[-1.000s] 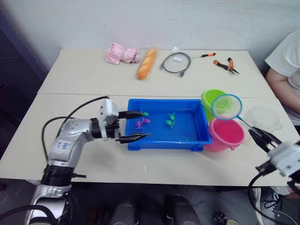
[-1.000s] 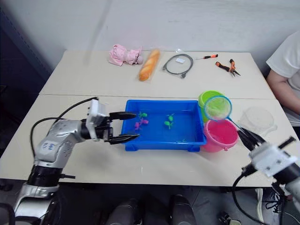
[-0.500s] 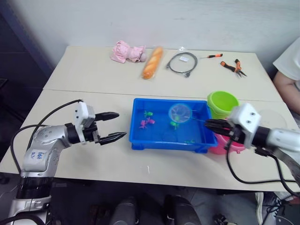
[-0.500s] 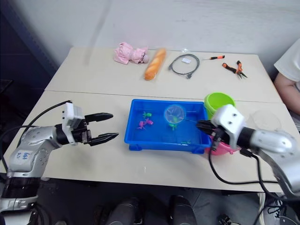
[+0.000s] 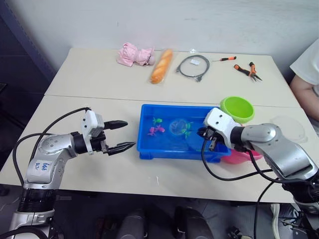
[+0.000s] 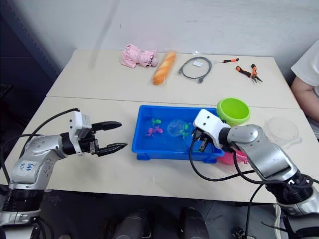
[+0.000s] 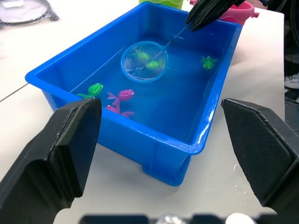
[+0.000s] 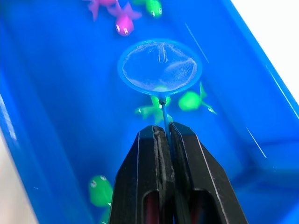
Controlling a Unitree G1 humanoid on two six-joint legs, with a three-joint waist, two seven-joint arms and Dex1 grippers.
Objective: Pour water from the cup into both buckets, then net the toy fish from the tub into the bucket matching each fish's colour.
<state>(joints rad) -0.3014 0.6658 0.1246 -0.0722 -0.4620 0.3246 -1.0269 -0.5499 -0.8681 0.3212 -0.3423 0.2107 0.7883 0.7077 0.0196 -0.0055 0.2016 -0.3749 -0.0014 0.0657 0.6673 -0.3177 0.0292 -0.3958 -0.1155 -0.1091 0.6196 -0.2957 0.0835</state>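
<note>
Your right gripper is clenched on the net's thin handle, and the hoop sits low in the tub, straight out ahead of the fingertips along the handle's line. The fish that matters is a green fish lying just short of the hoop, between rim and fingertips, slightly to one side — so the scoop has to draw back toward the gripper, not push further out. A pink fish lies beyond the hoop's far rim. Your left gripper hangs spread and empty just outside the tub's left wall; the right arm is plainly the nearer one. The left wrist view shows something green inside the hoop's outline — the right wrist view puts the fish at its rim, so I cannot tell whether it is netted.
</note>
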